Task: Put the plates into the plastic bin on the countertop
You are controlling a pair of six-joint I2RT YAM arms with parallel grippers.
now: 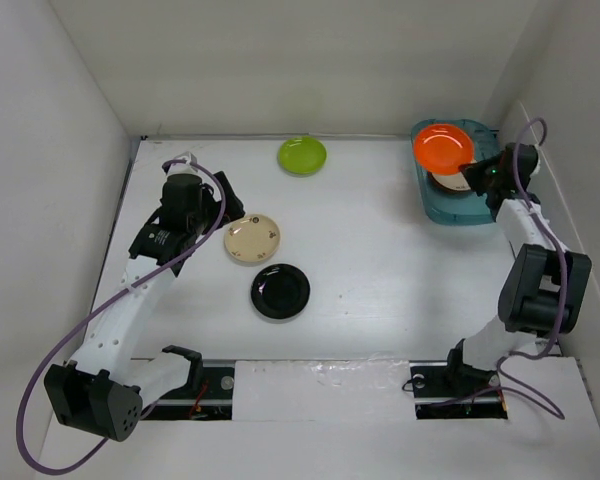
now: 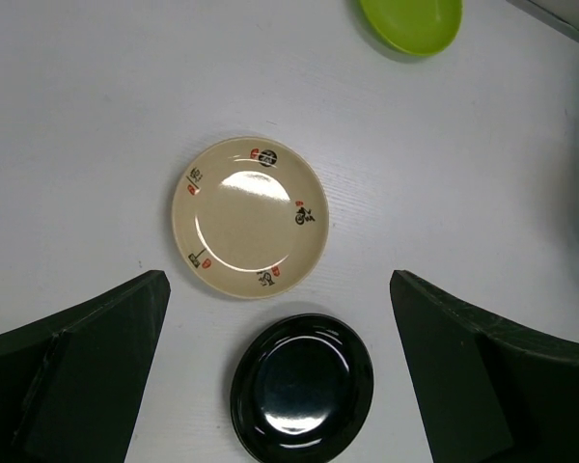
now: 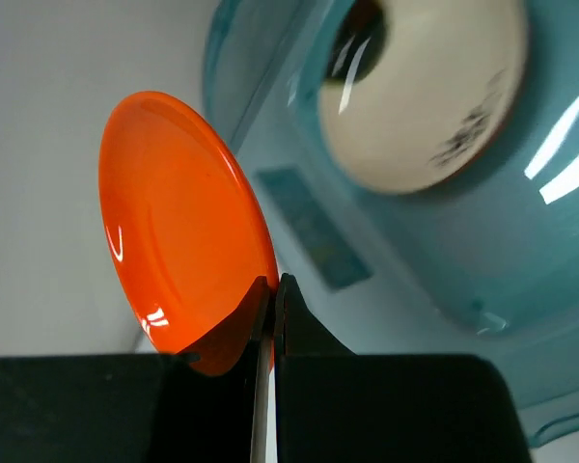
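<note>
The left gripper (image 2: pixel 278 280) hangs wide open over one cream plate (image 1: pixel 252 238), touching nothing. One black plate (image 1: pixel 280 291) lies nearer and one lime green plate (image 1: pixel 302 155) farther on the countertop (image 1: pixel 380 260). At far right, the right gripper (image 3: pixel 270 285) pinches one orange plate (image 3: pixel 179 222) by its rim above the plastic bin (image 1: pixel 475 215), which holds a second cream plate (image 3: pixel 420 87).

Plain white walls (image 1: pixel 280 60) enclose the matte white countertop (image 1: pixel 380 250) on three sides.

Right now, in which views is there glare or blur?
Left wrist: sharp, with reflections on the cream plate and the black plate. Right wrist: white glare streaks on the plastic bin; the plate inside it is blurred. Top external: even light, soft shadows.
</note>
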